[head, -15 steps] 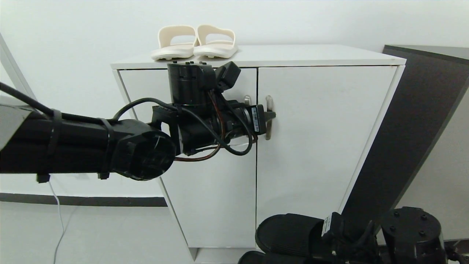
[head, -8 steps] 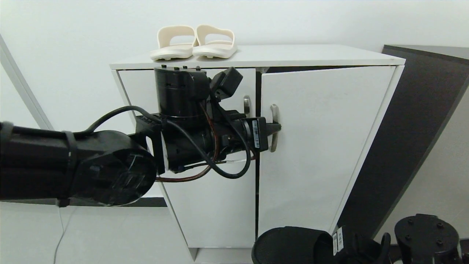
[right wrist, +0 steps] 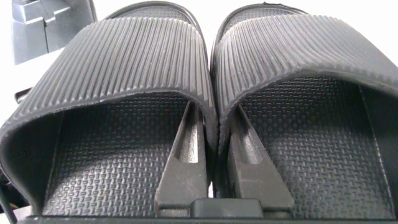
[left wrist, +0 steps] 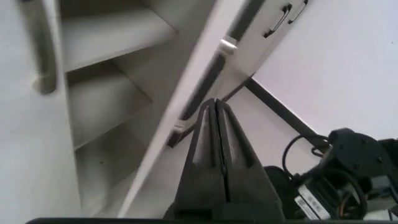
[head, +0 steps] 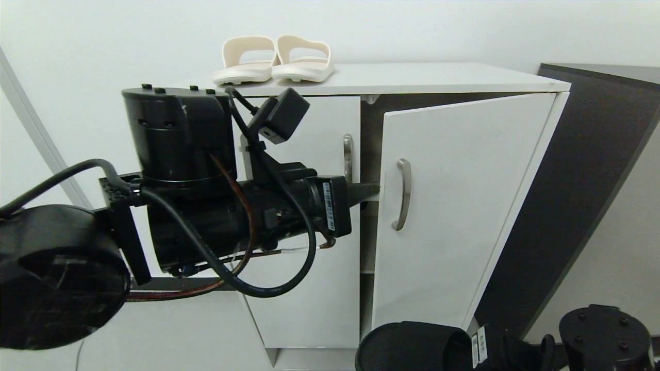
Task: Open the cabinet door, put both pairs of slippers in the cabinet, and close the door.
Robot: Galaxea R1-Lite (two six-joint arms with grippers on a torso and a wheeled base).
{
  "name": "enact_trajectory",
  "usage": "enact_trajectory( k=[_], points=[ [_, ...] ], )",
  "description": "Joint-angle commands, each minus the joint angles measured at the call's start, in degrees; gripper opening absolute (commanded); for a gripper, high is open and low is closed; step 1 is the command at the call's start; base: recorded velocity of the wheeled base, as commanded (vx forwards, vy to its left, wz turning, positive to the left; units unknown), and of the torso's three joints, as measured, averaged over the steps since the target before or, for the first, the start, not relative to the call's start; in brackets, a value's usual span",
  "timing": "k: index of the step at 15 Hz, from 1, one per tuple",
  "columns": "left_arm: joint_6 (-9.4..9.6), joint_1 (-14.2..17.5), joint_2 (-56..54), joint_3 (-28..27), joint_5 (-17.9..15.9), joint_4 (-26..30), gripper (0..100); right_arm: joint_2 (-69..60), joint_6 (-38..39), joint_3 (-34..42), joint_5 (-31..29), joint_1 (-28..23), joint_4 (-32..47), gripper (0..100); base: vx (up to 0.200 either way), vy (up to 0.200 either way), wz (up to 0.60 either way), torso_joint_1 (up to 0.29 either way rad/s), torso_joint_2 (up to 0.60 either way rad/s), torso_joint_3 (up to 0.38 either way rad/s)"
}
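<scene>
My left claw (head: pixel 372 191), pressed together, sits at the free edge of the ajar white cabinet door (head: pixel 454 206); my right claw (right wrist: pixel 214 107) pinches black ribbed slippers (right wrist: pixel 124 62).

A white wall (head: pixel 464 26) stands behind. A dark grey panel (head: pixel 598 170) rises on the right, and a pale grey slanted bar (head: pixel 31 121) on the left. A dark skirting strip (left wrist: pixel 280 112) runs along the wall's foot.

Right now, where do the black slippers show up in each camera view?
Head view: black slippers at the bottom edge, below the open cabinet door.
Left wrist view: perhaps beside the right arm; too blurred to tell.
Right wrist view: close up, pinched by the right gripper.
Shared landmark: the right arm.
</scene>
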Motion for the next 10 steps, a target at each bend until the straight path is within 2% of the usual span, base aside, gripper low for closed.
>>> enact_trajectory(
  k=[1,3,6,10],
  points=[
    [-0.10,2.4,-1.8,0.5,0.0,0.0,0,-0.1,0.0,0.1,0.0,0.3,-0.1,0,0.000,0.000,0.00,0.000,0.00,0.000],
    [-0.10,3.8,0.7,-1.2,-1.2,-0.2,0,-0.1,-0.4,0.9,-0.1,0.9,-0.1,0,0.000,0.000,0.00,0.000,0.00,0.000],
    [-2.65,4.2,6.4,-4.5,-3.2,-4.0,0,-0.1,-2.0,2.1,-0.1,1.4,0.0,0,0.000,0.000,0.00,0.000,0.00,0.000],
    [-2.83,3.6,13.7,-9.0,-2.7,-5.7,0,0.3,-2.0,2.1,-0.1,1.7,0.0,0,0.000,0.000,0.00,0.000,0.00,0.000]
  ],
)
